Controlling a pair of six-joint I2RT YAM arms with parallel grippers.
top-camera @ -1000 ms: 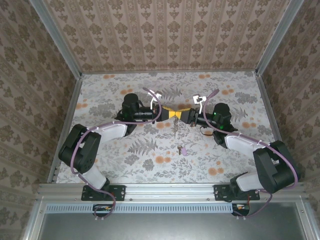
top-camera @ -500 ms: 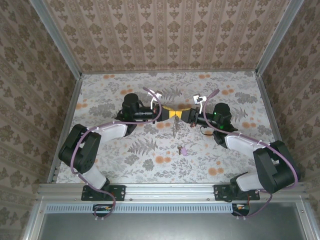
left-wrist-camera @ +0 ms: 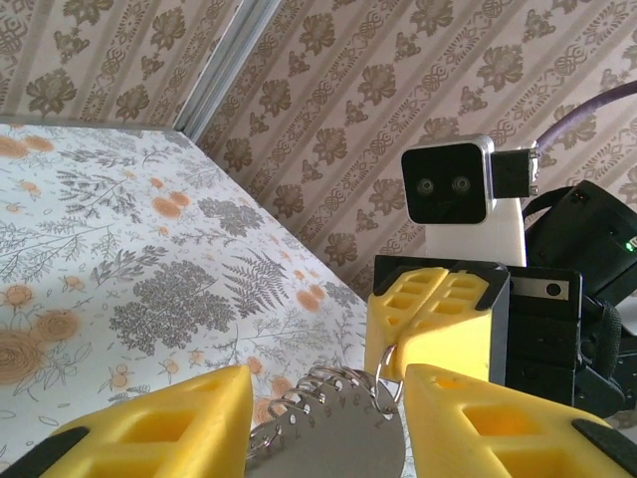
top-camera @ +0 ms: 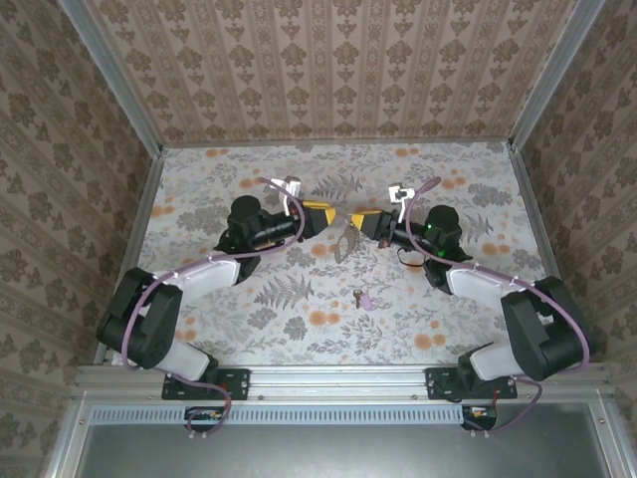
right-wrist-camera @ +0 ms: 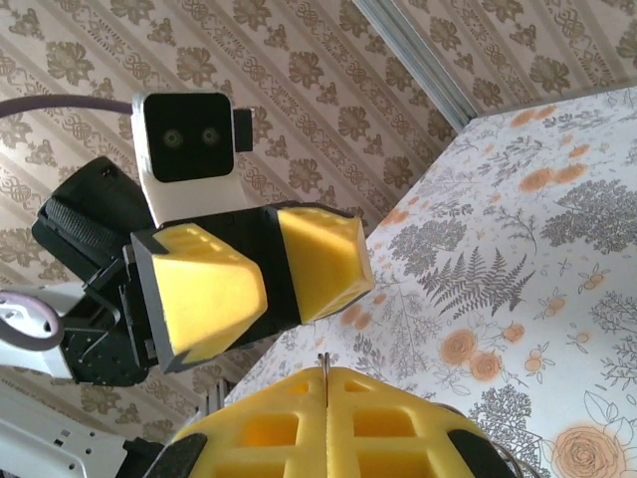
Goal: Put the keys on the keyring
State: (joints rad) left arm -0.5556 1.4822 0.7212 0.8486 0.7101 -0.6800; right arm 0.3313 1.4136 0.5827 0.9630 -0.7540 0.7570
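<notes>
The right gripper (top-camera: 367, 221) pinched the brownish-grey oval metal keyring (top-camera: 344, 240) — left gripper (top-camera: 321, 214) spread just left of it — the tiny silvery pink-headed key (top-camera: 360, 297) lying nearer.

A tiny silvery metal key with a pinkish-purple head (top-camera: 361, 297) lies flat on the floral table (top-camera: 448, 179); farther back, well apart, a brownish-grey oval keyring (top-camera: 344, 242) hangs raised, seemingly tilted

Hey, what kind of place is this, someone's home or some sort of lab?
Probably a lab test booth dressed to look homely: wallpapered panels box in a floral-covered table, aluminium framing runs along its near edge, and a left arm and right arm are bolted there.
</notes>
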